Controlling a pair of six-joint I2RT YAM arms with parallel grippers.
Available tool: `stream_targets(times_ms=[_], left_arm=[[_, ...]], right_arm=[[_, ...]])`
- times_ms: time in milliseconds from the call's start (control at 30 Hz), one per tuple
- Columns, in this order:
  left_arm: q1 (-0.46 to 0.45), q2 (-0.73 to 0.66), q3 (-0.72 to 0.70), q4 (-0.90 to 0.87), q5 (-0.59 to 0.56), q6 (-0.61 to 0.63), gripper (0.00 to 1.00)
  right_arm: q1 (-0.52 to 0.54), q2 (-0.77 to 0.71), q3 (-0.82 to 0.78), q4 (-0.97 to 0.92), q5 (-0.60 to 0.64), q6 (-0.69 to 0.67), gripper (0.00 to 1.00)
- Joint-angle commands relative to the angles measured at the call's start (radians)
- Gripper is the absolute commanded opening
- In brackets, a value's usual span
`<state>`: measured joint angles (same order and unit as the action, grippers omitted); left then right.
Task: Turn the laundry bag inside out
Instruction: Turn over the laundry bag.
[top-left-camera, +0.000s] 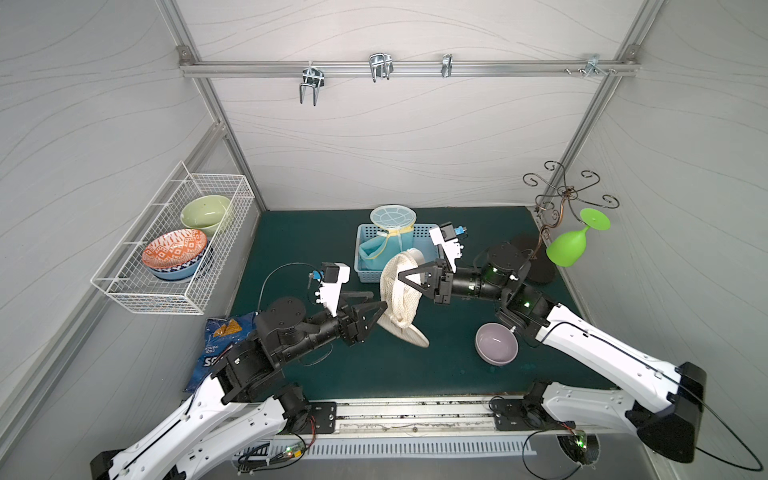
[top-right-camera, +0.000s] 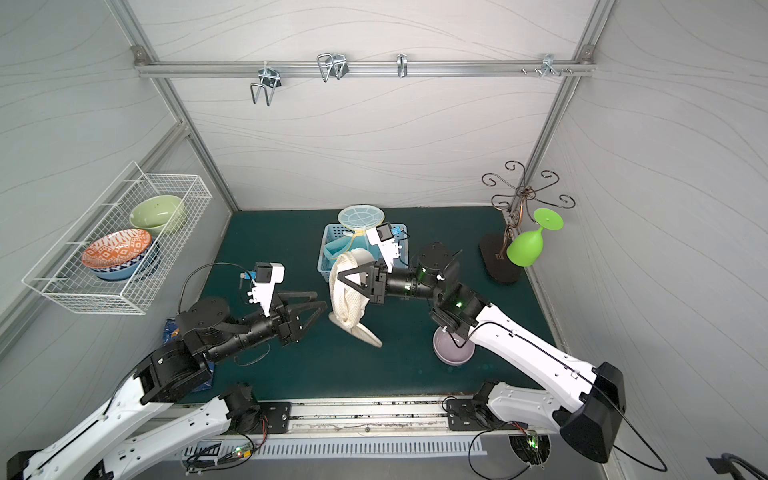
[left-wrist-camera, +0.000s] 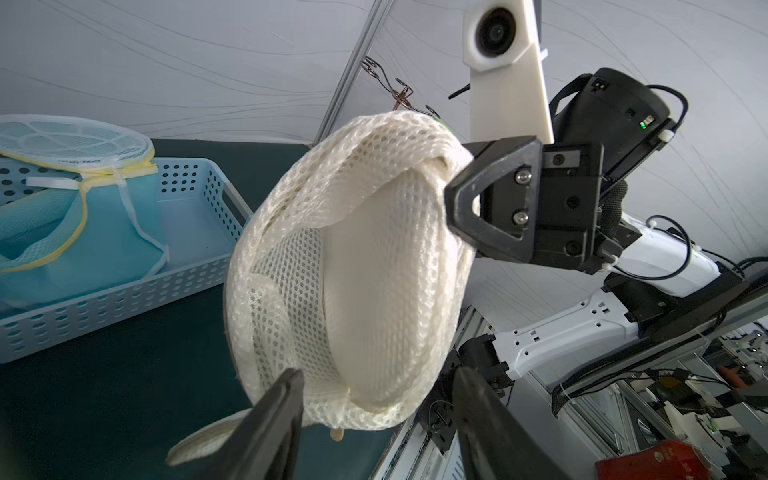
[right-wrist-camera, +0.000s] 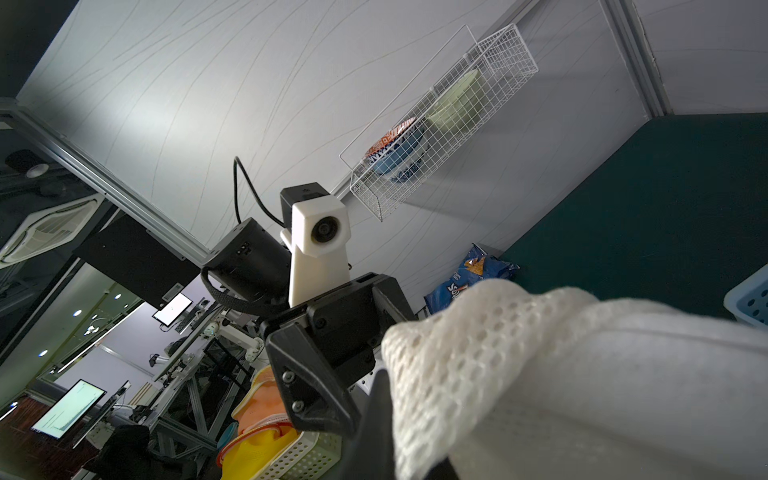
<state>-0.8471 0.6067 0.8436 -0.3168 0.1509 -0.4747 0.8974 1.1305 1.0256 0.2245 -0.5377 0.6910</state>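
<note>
Above a dark green table mat (top-left-camera: 457, 374), a cream-white mesh fabric laundry bag (top-left-camera: 400, 309) hangs below the right claw (top-left-camera: 404, 277), which is pinched shut on its bunched rim. The left claw (top-left-camera: 379, 300) stands half open just beside it, empty. Light, limp, stretchy: probably best pinched at the inner fold facing that claw.

Left tool (top-left-camera: 379, 300) gapes, aimed toward three o'clock; right tool (top-left-camera: 402, 275), pinched closed, aims toward nine o'clock.

The green mat (top-left-camera: 291, 241) carries 1 blue basket (top-left-camera: 368, 276), 1 lilac bowl (top-left-camera: 496, 345), 1 chip bag (top-left-camera: 216, 336) (perhaps overhanging).
</note>
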Motion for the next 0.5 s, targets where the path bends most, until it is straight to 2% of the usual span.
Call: stream_targets(times_ms=[0,167,233,300,400,433,467], left_arm=[[-0.010,0.046,0.037,0.117,0.064,-0.002,0.63],[-0.028,0.097,0.047,0.108,0.018,0.015,0.63],[-0.030,0.111,0.048,0.079,-0.027,0.029,0.59],[-0.030,0.103,0.036,0.082,-0.048,0.031,0.47],[-0.029,0.093,0.036,0.097,-0.052,0.034,0.23],[-0.030,0.099,0.043,0.099,-0.047,0.040,0.18],[-0.032,0.108,0.055,0.094,-0.046,0.043,0.04]], right_arm=[[0.017,0.014,0.015,0.019,0.005,-0.009,0.00],[0.023,0.026,0.013,0.030,0.003,-0.004,0.00],[0.026,0.022,0.015,0.024,0.005,-0.007,0.00],[0.027,0.016,0.013,0.022,0.003,-0.008,0.00],[0.035,0.014,0.002,0.015,0.005,-0.011,0.00],[0.039,0.015,-0.003,0.016,0.007,-0.008,0.00],[0.043,0.016,-0.011,0.017,0.012,-0.007,0.00]])
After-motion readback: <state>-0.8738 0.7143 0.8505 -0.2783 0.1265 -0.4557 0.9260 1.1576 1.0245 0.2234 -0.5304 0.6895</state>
